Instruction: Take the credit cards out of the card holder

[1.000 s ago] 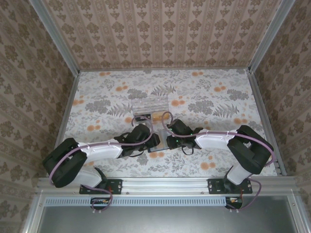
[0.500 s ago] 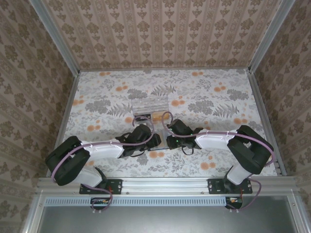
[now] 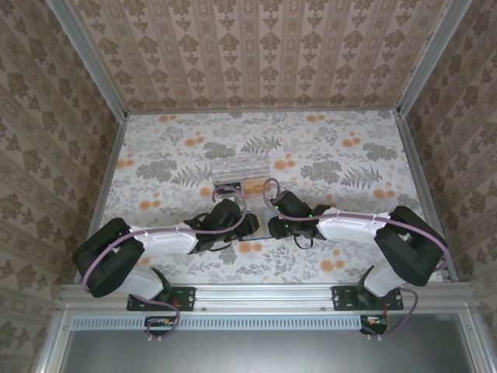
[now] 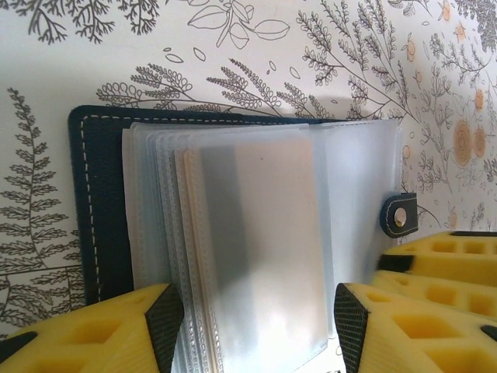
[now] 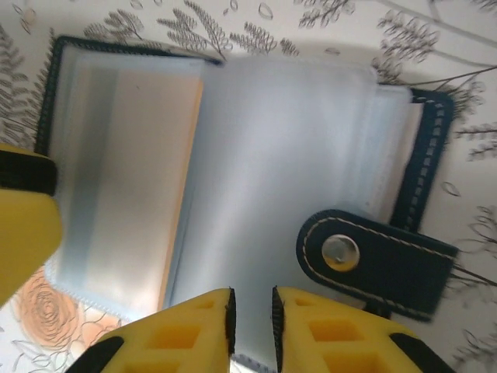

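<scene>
One card holder [image 4: 101,194] open, tab [image 5: 373,260] toward right hand [image 5: 252,311].

The left arm [image 3: 159,241] and the right arm [image 3: 349,225] have white shells on the long links and black joints. Along each one runs a thin lilac cable [image 3: 155,231], which makes a free loop near the wrist. The left base [image 3: 172,298], at 7 o'clock in the overhead view, and the right base [image 3: 353,298], at 5 o'clock, are flat black blocks. The left gripper [image 4: 256,315] and the right gripper [image 5: 251,315] have yellow fingers [image 4: 85,338] with square hollows and black pads [image 4: 165,326].
</scene>
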Tool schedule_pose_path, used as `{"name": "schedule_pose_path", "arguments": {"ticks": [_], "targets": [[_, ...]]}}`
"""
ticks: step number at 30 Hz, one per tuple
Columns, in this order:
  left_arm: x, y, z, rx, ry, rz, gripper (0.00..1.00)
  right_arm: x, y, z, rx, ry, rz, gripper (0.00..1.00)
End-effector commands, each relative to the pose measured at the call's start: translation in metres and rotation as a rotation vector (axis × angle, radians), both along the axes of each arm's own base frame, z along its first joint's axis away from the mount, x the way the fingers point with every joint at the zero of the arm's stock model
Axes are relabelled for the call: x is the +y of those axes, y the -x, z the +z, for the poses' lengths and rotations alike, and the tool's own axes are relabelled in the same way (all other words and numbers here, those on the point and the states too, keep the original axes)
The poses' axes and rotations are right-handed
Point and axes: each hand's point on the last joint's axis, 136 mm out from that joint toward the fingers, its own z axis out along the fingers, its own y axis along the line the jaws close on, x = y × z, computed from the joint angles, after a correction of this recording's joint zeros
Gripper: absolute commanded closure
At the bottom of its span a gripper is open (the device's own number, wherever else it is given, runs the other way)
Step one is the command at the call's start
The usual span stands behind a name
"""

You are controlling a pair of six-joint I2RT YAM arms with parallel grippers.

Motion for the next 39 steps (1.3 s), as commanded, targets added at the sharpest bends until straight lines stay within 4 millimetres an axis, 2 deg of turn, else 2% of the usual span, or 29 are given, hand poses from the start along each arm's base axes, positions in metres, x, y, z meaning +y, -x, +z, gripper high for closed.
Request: {"name": "schedule_pose_path", "arguments": {"ticks": [1, 6, 15, 30, 36, 39], "targets": [[0.0, 0.003, 0.005, -0.006, -0.002, -0.008, 0.42, -0.022, 0.001, 0.006, -0.014, 0.055, -0.048, 0.75], [0.001, 0.002, 0.008, -0.011, -0.011, -0.011, 0.42, -0.035, 0.0, -0.004, 0.013, 0.054, -0.079, 0.74], [-0.002, 0.001, 0.013, -0.022, -0.016, -0.027, 0.42, -0.027, 0.006, -0.037, 0.102, 0.022, -0.077, 0.79], [-0.021, 0.0, 0.016, -0.029, 0.047, -0.068, 0.41, -0.025, 0.009, -0.041, 0.119, 0.009, -0.074, 0.82], [-0.023, 0.001, 0.016, -0.031, 0.053, -0.076, 0.33, -0.026, 0.009, -0.042, 0.12, 0.009, -0.076, 0.82], [-0.024, 0.002, 0.015, -0.028, 0.057, -0.079, 0.23, -0.026, 0.01, -0.042, 0.121, 0.01, -0.076, 0.82]]}}
